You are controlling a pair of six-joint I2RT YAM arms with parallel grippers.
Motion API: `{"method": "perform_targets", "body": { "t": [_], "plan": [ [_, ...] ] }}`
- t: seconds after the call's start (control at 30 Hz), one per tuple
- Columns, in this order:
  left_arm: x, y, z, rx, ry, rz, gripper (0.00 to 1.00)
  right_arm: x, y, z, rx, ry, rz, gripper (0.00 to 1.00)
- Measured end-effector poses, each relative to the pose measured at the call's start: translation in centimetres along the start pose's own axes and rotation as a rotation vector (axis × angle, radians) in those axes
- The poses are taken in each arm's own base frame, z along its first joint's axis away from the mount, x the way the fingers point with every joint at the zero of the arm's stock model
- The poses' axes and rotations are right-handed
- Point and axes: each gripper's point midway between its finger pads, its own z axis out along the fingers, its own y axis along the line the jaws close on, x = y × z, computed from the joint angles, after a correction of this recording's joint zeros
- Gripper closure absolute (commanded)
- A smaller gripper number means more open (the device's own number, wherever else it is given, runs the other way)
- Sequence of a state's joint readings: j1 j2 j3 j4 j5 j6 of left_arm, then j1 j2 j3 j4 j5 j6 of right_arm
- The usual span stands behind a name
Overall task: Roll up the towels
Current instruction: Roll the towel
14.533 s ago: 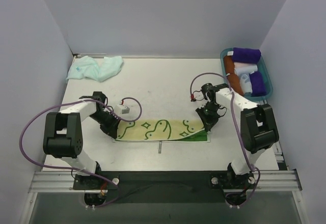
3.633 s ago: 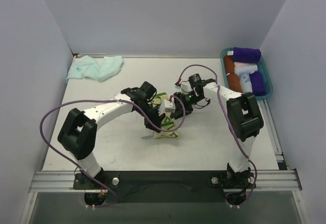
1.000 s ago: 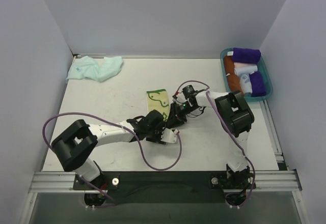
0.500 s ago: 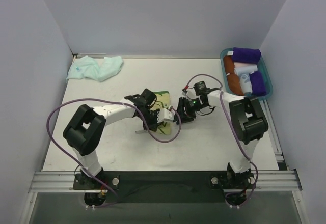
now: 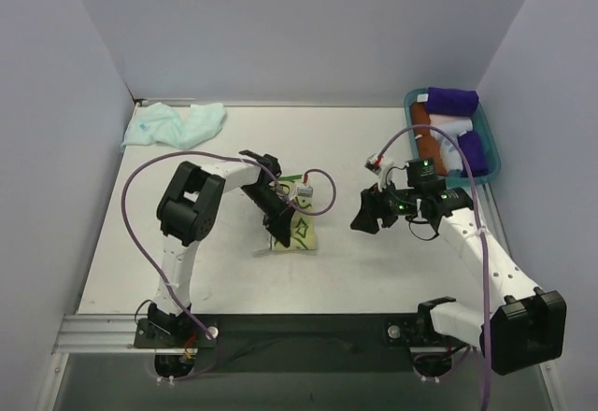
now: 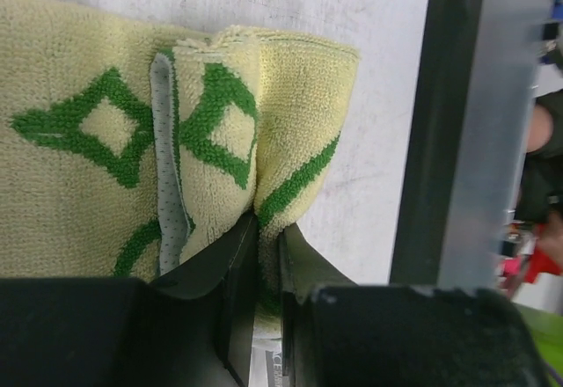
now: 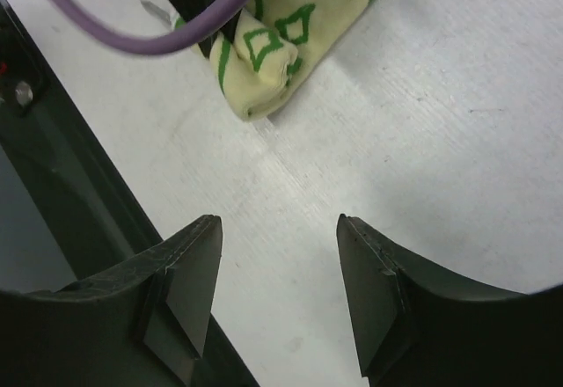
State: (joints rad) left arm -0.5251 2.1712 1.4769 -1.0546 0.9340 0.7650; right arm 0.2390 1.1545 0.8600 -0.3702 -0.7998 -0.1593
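Note:
The pale yellow towel (image 5: pixel 304 233) with green marks lies folded into a thick bundle at mid-table. My left gripper (image 5: pixel 279 227) is at its left edge. In the left wrist view the left gripper (image 6: pixel 268 229) is shut on a fold of that yellow towel (image 6: pixel 220 114). My right gripper (image 5: pixel 361 217) hangs open to the right of the bundle, apart from it. The right wrist view shows the right gripper (image 7: pixel 280 229) with only bare table between its fingers and the yellow towel (image 7: pixel 281 26) ahead. The mint-aqua towel (image 5: pixel 177 123) lies crumpled at the far left corner.
A teal basket (image 5: pixel 493 157) at the far right holds purple (image 5: pixel 452 100), orange and white rolls. The left arm's purple cable (image 7: pixel 158 40) loops over the yellow towel's far end. The table's near edge and black rail (image 7: pixel 53 167) lie well away from the right gripper.
The left gripper has shut on a fold of the yellow towel. The right gripper has opened and drawn back to the right, away from the towel.

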Motion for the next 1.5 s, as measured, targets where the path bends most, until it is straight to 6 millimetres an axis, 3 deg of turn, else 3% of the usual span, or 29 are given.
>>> {"method": "perform_targets", "body": {
  "t": [0.1,0.2,0.33,0.57,0.83,1.03,1.07,1.13,1.17,1.23,1.5],
  "plan": [
    [-0.2,0.0,0.0,0.038,0.0,-0.09,0.98,1.9,0.7,0.2,0.022,0.093,-0.132,0.41],
    [-0.2,0.0,0.2,0.057,0.012,-0.146,0.98,4.2,3.3,1.0,-0.012,0.229,-0.321,0.28],
    [0.0,-0.2,0.4,0.091,0.023,-0.206,0.98,4.4,5.2,1.9,-0.026,0.311,-0.511,0.3],
    [0.6,-0.2,0.0,0.131,0.034,-0.277,0.97,4.1,6.9,7.7,-0.014,0.404,-0.778,0.37],
    [1.9,-0.2,-1.1,0.159,0.038,-0.323,0.94,4.9,5.3,14.4,0.039,0.433,-0.885,0.39],
    [2.5,-0.1,-1.5,0.17,0.036,-0.339,0.93,5.0,4.8,17.3,0.028,0.416,-0.915,0.53],
    [2.6,-0.1,-1.6,0.172,0.035,-0.344,0.92,5.1,4.8,17.6,0.024,0.416,-0.916,0.62],
    [2.7,-0.1,-1.7,0.177,0.034,-0.357,0.91,5.4,4.6,18.3,0.013,0.42,-0.922,0.73],
    [2.8,-0.1,-1.8,0.178,0.031,-0.362,0.91,5.5,4.6,18.5,0.009,0.421,-0.921,0.86],
    [2.9,0.0,-2.0,0.179,0.026,-0.368,0.81,5.3,4.9,18.8,-0.008,0.413,-0.915,1.0],
    [3.2,-0.3,-3.1,0.194,-0.077,-0.428,0.53,5.2,5.3,18.9,-0.144,0.439,-0.788,1.0]
  ]
}}
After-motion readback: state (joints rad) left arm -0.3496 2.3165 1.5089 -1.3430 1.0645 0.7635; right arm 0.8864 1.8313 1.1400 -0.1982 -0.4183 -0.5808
